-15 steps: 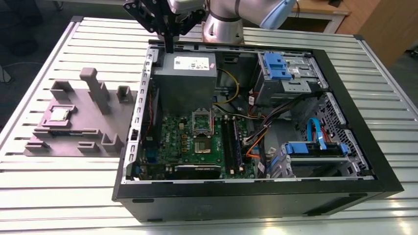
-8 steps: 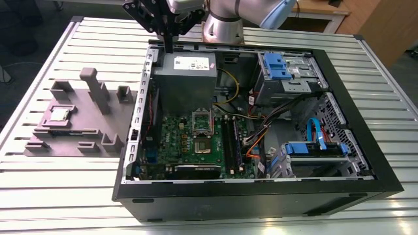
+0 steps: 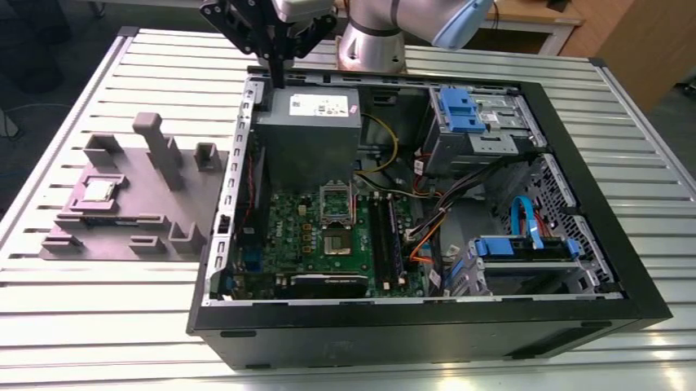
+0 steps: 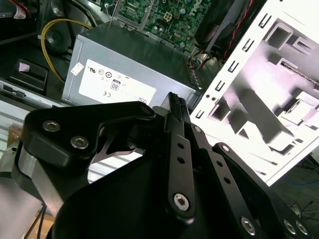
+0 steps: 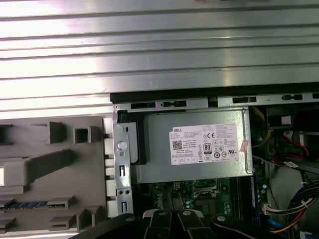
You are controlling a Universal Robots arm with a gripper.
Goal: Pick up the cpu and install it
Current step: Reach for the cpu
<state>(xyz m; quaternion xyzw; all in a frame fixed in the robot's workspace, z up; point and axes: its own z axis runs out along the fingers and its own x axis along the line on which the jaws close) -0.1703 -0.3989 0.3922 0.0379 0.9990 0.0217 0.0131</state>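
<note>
The cpu [image 3: 100, 190], a small silvery square chip, lies flat in a recess of the grey holder block [image 3: 142, 220] at the exterior view's left, outside the computer case. My gripper [image 3: 279, 81] hangs above the case's back rim, over the grey power supply [image 3: 310, 122], far from the cpu. Its black fingers [image 4: 175, 102] lie together, shut on nothing, and the gripper [image 5: 172, 215] looks the same in the first wrist view. On the green motherboard [image 3: 315, 244] the socket [image 3: 336, 244] lies bare, with its silver frame [image 3: 335, 199] swung up.
The open black case [image 3: 435, 326] lies on a slatted aluminium table [image 3: 109, 326]. Blue drive bays [image 3: 468, 110], cables [image 3: 435, 220] and memory slots [image 3: 386, 236] crowd the socket's side. The power supply [image 5: 194, 149] and holder block [image 5: 50, 174] lie below the wrist.
</note>
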